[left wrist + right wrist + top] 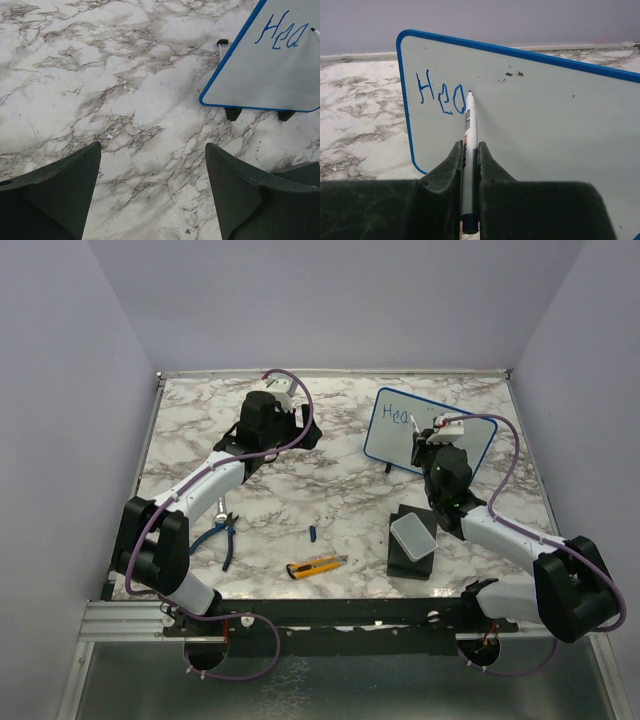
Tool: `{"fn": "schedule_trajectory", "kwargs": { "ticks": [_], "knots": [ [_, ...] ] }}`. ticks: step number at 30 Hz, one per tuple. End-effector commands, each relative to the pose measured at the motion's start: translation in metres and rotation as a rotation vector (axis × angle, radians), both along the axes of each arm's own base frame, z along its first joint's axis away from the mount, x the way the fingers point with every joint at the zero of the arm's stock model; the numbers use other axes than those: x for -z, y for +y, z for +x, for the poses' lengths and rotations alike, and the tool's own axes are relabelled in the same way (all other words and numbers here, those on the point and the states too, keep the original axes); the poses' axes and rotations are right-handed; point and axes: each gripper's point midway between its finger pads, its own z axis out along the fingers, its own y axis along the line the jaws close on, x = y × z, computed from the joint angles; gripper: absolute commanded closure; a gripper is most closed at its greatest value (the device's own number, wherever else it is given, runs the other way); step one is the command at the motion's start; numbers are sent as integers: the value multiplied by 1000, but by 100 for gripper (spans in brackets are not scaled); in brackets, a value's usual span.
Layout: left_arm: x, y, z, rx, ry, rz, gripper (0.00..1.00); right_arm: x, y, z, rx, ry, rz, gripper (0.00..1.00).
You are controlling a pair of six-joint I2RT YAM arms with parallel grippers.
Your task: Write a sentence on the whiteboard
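Note:
The whiteboard stands tilted on small black feet at the back right of the marble table. Its blue frame also shows in the left wrist view and the right wrist view. The sentence is a few blue letters reading "Hea" near the board's top left corner. My right gripper is shut on a white marker, whose tip touches the board just right of the last letter. My left gripper is open and empty above bare marble, left of the board.
A pale grey box on a black base lies in front of the board, beside my right arm. A yellow utility knife, a small blue cap and blue-handled pliers lie near the front. Walls close three sides.

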Motion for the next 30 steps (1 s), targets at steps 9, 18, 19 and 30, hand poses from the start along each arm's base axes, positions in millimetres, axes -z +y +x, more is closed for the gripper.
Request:
{"fn": "schedule_trajectory", "kwargs": {
  "ticks": [9,18,19,30],
  "knots": [
    [-10,4,-1,0,-33,-6,14,-11,-15,2,86,-27,7,100],
    [-13,4,-2,1,-37,-13,14,6,-14,-5,75,24,20,100],
    [-14,4,-2,1,-37,-13,14,9,-14,-6,71,32,19,100],
    [-14,3,-3,5,-36,-16,14,34,-9,-10,39,104,17,100]
  ]
}}
